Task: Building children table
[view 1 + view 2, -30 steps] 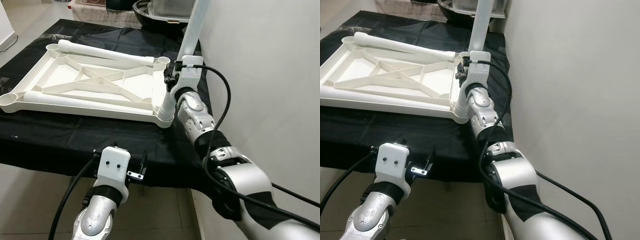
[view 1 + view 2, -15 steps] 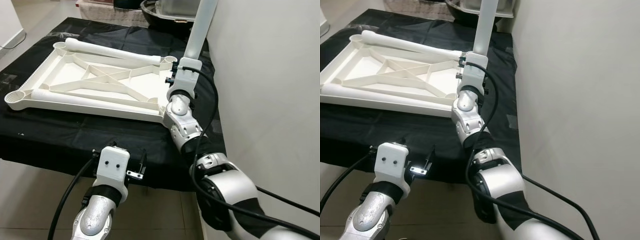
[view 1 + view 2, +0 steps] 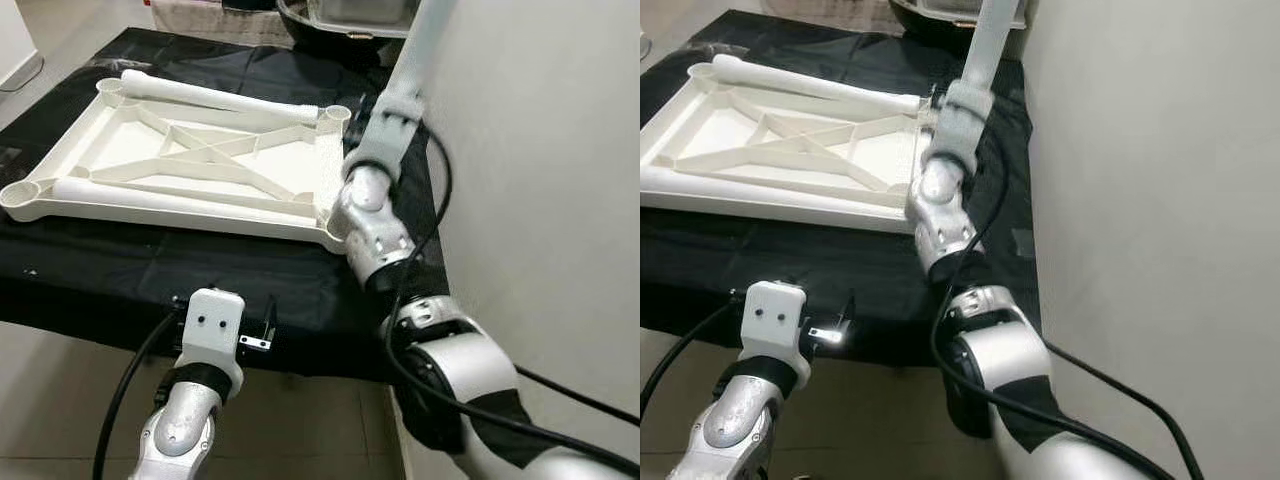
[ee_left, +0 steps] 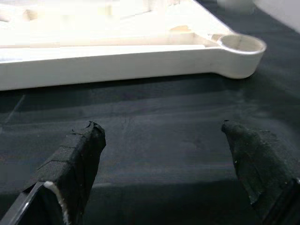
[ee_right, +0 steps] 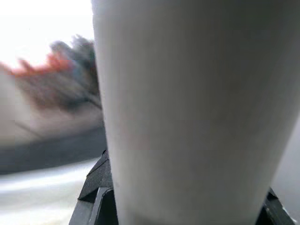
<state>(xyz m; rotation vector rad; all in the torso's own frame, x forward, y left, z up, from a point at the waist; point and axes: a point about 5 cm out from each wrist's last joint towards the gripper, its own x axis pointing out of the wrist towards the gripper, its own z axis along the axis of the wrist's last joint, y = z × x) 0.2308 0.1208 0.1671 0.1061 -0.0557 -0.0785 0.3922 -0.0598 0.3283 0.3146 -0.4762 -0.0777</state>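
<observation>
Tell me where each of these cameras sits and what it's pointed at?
Left and right eye views: on the head, looking down at the white tabletop frame on black cloth; both arms show.
Left wrist view: behind the left gripper, facing the frame's corner socket, shared with the eyes.
Right wrist view: behind the right gripper, facing the held table leg.

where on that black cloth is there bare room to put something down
Bare black cloth runs along the near edge, between the white tabletop frame and the open left hand. The near right corner is crowded by the right arm holding a table leg.
</observation>
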